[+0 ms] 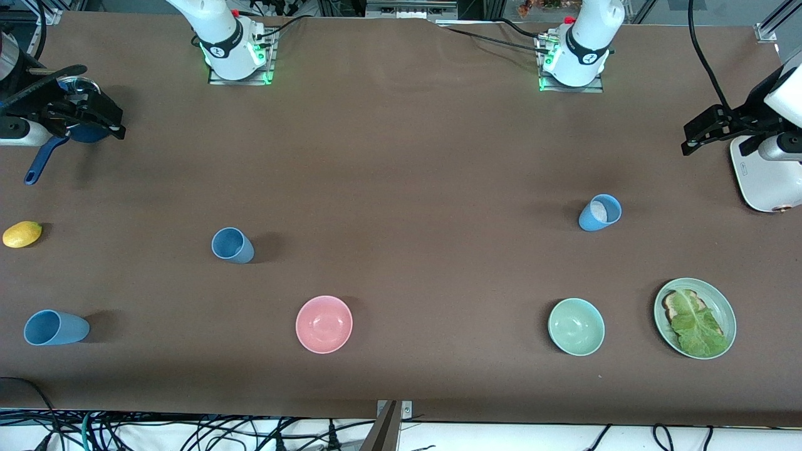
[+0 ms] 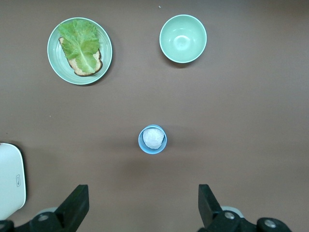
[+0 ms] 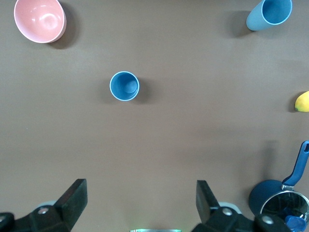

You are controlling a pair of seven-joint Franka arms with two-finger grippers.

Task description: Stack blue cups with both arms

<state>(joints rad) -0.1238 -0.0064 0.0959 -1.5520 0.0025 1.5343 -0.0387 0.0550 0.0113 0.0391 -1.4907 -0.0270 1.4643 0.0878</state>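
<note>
Three blue cups stand upright and apart on the brown table. One is toward the right arm's end. A second is nearer the front camera at that end. The third, toward the left arm's end, holds something white and crumpled. My right gripper hangs high over the table, open and empty. My left gripper is also raised high, open and empty. Neither gripper touches a cup.
A pink bowl and a green bowl sit near the front edge. A green plate holds toast and lettuce. A lemon and a dark-blue pot lie at the right arm's end, a white toaster at the left arm's end.
</note>
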